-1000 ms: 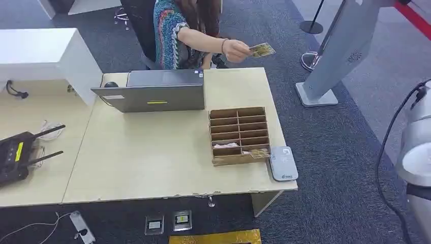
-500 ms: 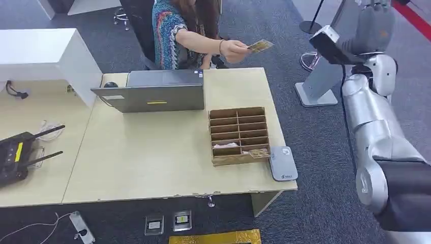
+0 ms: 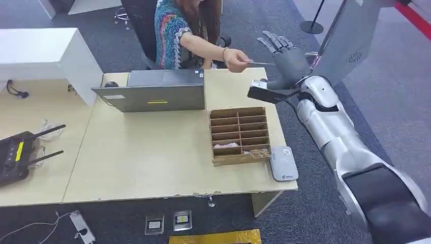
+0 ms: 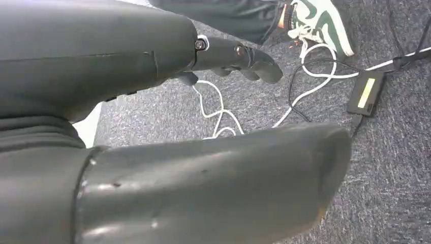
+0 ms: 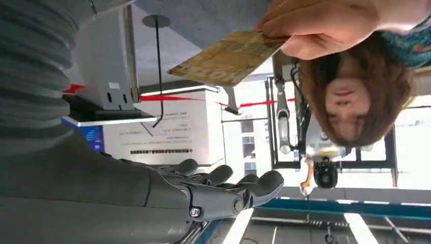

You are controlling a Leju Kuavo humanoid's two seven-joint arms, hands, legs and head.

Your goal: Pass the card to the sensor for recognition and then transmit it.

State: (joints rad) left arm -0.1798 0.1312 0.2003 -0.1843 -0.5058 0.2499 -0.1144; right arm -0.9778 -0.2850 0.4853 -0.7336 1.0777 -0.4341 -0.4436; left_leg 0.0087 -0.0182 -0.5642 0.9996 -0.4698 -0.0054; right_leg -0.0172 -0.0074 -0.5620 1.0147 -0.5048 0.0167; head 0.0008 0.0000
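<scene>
Right hand (image 3: pixel 286 56) raised past the desk's (image 3: pixel 152 152) far corner, fingers spread, holding nothing, just beside the card (image 3: pixel 262 63). Card pinched in a person's hand (image 3: pixel 236 59), seen edge-on, print unreadable. Left hand (image 4: pixel 203 127) hangs over carpet, fingers apart, mostly cropped.

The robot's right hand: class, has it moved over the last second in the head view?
Yes. The right hand has come in toward the far corner of the beige desk, beside the card that the person holds out.
</scene>
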